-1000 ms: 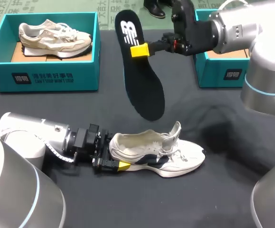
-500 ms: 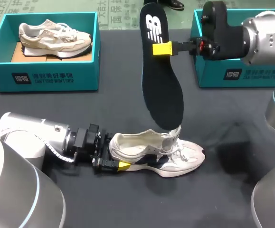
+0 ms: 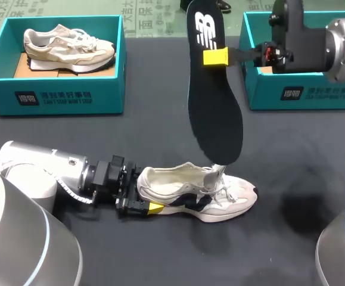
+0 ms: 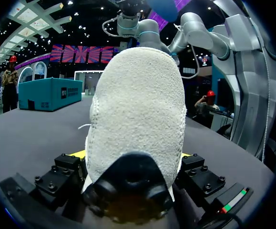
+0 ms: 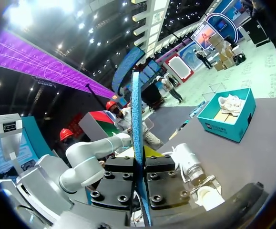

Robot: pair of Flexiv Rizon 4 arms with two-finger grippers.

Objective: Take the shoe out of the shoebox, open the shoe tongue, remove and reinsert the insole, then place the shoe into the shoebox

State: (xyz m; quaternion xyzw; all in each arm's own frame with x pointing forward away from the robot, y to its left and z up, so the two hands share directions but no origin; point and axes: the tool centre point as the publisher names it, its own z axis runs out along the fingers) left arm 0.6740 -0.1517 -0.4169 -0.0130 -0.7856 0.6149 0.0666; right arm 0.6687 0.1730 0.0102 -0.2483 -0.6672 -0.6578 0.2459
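- the white and cream sneaker (image 3: 196,193) stands on the black table (image 3: 297,196), out of its box, with its tongue pulled up.
- the left gripper (image 3: 149,204) is clenched on the sneaker's heel.
- the right gripper (image 3: 215,56) pinches the long black foam insole (image 3: 215,101), which hangs toe down over the sneaker. its tip looks to be at the tongue, but i cannot tell if it touches.
- the insole is out. it must go back in, then the sneaker goes in a box.
- the teal cardboard shoebox (image 3: 303,92) sits well below the right gripper, so there is room there.
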